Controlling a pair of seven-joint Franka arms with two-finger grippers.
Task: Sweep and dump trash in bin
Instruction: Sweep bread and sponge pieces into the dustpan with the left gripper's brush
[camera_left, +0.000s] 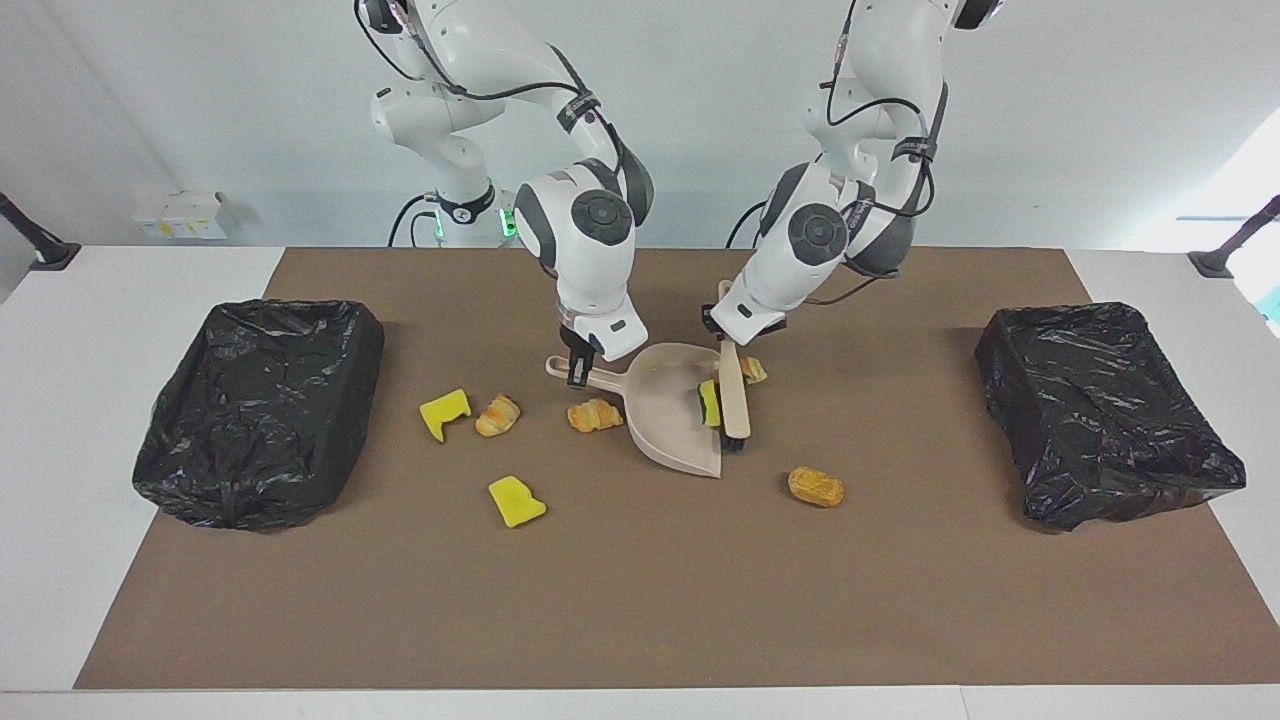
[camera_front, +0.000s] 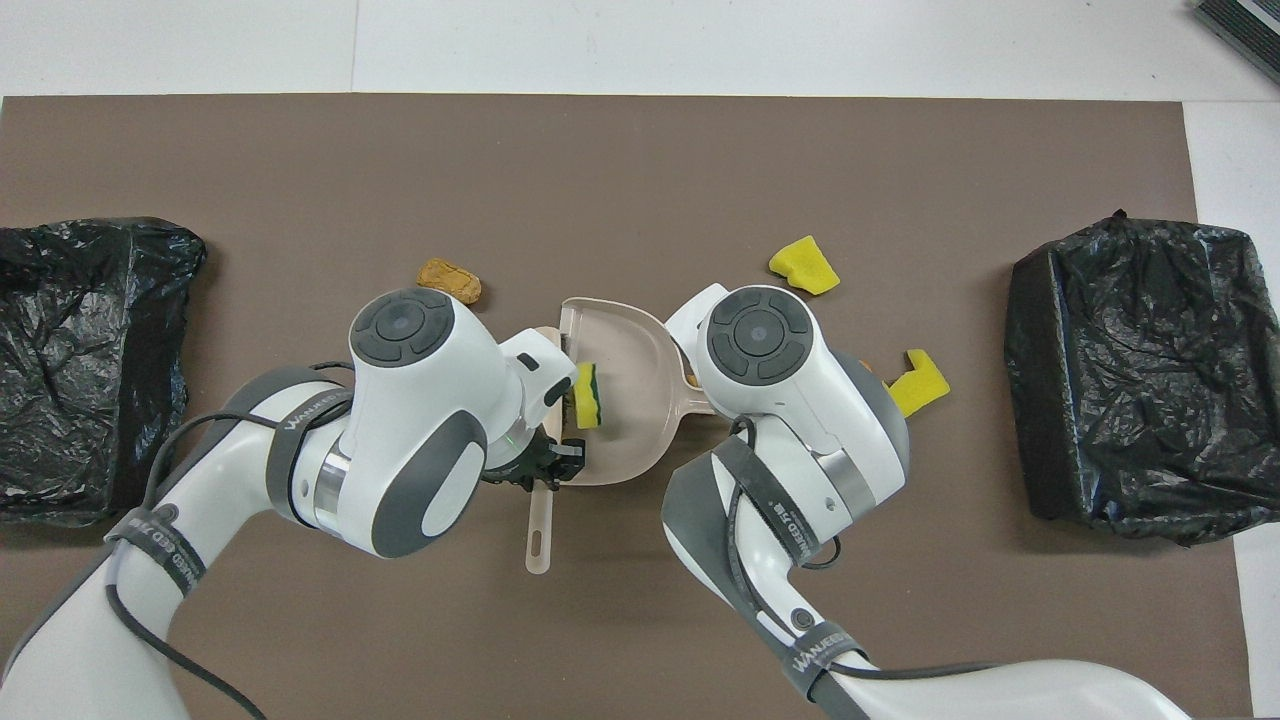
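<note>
White tabletop (camera_left: 100, 330) is covered by a brown mat (camera_left: 640, 600), with a pale wall seen only in the facing view. Two bins lined with black bags are set on it, one at the right arm's end (camera_left: 262, 408) and one at the left arm's end (camera_left: 1105, 410); nothing can be made out inside either.

At the middle, a beige dustpan (camera_left: 668, 400) is held by its handle in the closed right gripper (camera_left: 574, 372). The left gripper (camera_left: 714, 325) is shut on the handle of a beige brush (camera_left: 734, 395), whose head is laid at the dustpan's mouth.

A yellow-and-green chunk (camera_left: 709, 403) is seen inside the dustpan, against the brush. A croissant (camera_left: 752, 369) beside the brush is shown only in the facing view; the overhead view hides it under the left arm.

A bread roll (camera_left: 815, 486) is left on the mat toward the left arm's end. Toward the right arm's end, two croissants (camera_left: 595, 414) (camera_left: 498, 414) and two yellow chunks (camera_left: 444, 413) (camera_left: 516, 501) are scattered beside the dustpan.
</note>
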